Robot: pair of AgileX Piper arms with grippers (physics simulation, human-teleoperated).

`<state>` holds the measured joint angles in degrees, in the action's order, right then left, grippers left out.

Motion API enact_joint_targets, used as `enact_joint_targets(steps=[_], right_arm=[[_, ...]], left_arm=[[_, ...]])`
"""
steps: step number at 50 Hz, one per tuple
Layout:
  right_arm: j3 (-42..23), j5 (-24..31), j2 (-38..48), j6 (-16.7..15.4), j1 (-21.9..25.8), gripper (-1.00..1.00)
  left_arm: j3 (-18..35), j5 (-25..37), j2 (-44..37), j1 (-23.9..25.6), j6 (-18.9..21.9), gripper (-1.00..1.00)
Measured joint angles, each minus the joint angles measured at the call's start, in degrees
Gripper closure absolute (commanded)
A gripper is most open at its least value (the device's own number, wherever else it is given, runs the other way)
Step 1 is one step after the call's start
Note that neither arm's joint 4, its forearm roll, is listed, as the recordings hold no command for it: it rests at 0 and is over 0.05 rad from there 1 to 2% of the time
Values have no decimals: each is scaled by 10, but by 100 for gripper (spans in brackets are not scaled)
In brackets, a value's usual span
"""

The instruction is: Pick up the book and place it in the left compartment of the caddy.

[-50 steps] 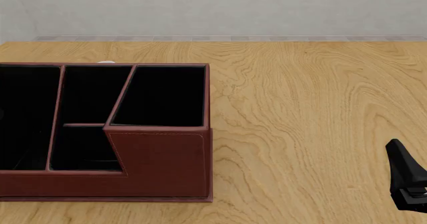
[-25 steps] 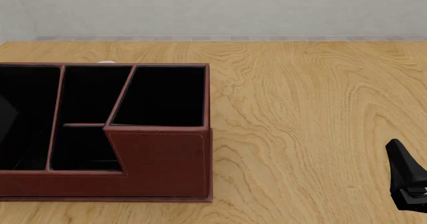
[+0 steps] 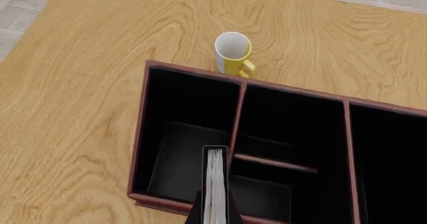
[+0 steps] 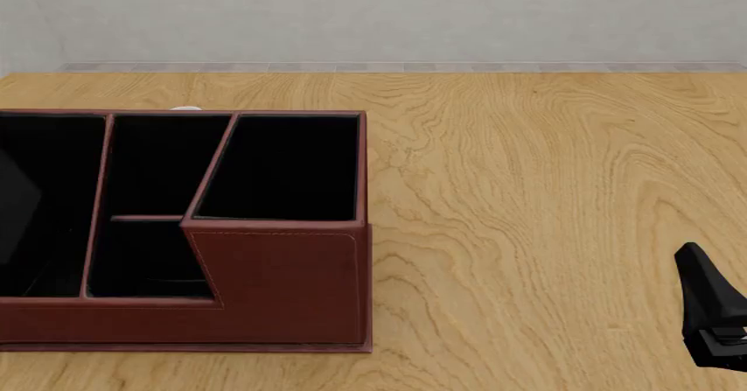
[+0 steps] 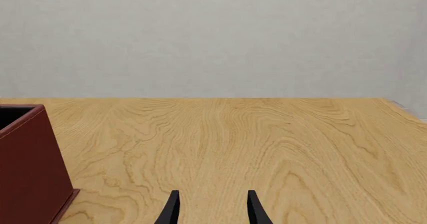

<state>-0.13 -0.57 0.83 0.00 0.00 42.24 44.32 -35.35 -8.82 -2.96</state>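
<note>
Left gripper [image 3: 215, 215] clamps the book [image 3: 215, 184] on both black covers, ribbed white page block facing the wrist camera. Book hangs above the caddy [image 4: 280, 277], over the left compartment [image 3: 187, 149]. Caddy: reddish-brown leather-look, stitched edges, matte black lining, one slanted divider. Glossy yellow mug [image 3: 233, 53], white inside, stands just behind it. Right gripper [image 5: 212, 210] parted, nothing held, over the grained wooden table [image 4: 548, 190].
</note>
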Motion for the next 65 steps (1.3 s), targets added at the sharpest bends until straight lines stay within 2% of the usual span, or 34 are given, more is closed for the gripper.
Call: enact_joint_targets(steps=[22, 65], right_arm=[[0, 0, 0, 0, 0, -100], [0, 0, 0, 0, 0, -100]], left_arm=[[-44, -74, -43, -22, 11, 100], [-80, -185, -142, -43, 19, 100]])
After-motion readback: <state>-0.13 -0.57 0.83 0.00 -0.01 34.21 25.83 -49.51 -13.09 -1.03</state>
